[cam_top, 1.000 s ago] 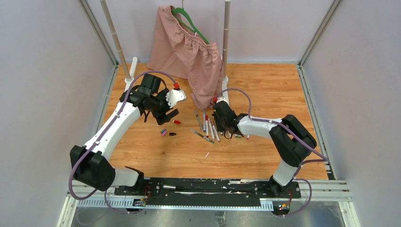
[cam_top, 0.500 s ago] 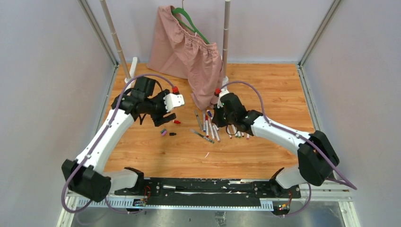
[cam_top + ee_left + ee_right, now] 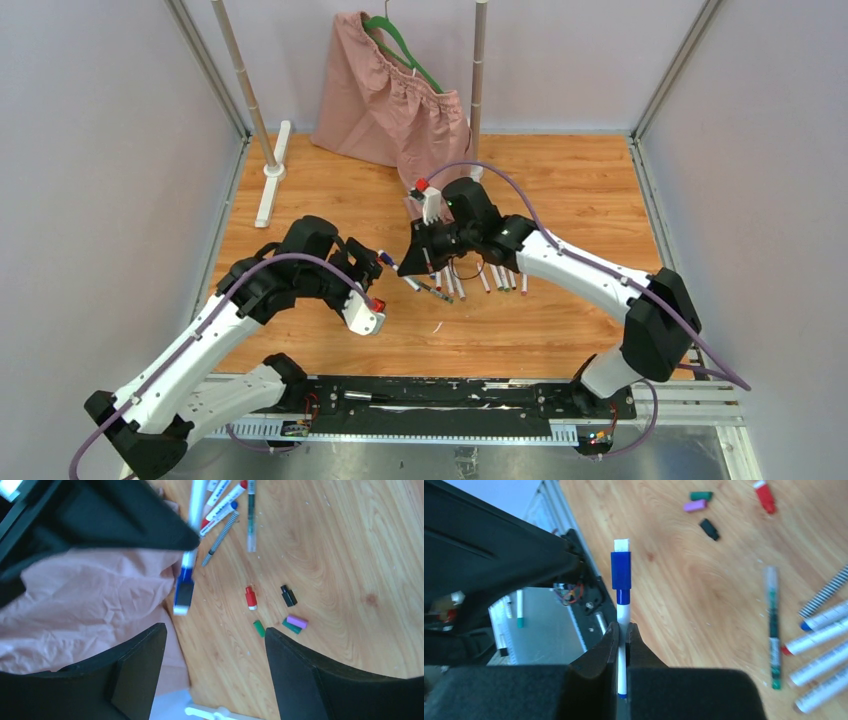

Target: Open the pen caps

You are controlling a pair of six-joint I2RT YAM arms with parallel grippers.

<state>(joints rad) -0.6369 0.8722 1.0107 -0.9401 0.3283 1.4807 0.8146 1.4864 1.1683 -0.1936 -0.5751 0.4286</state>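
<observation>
My right gripper (image 3: 623, 630) is shut on a white pen (image 3: 623, 611) and holds it above the table. The pen's blue cap (image 3: 621, 570) points toward my left gripper (image 3: 215, 645), which is open and empty, with its jaws wide apart just short of the cap (image 3: 184, 587). In the top view the right gripper (image 3: 410, 260) and left gripper (image 3: 368, 266) face each other, with the blue cap (image 3: 385, 258) between them. Loose caps lie on the wood: red (image 3: 250, 597), black (image 3: 288, 595), green (image 3: 258, 628) and purple (image 3: 297, 621).
Several more pens (image 3: 470, 275) lie in a row on the wooden table (image 3: 560, 320) under the right arm, along with a green pen (image 3: 773, 630) and a metal spring (image 3: 220, 537). A pink skirt (image 3: 395, 110) hangs on a green hanger at the back between two rack poles.
My right gripper has lifted the blue-capped pen and moved left. My left arm has swung forward and toward the centre, so its open gripper now faces the pen's cap.
</observation>
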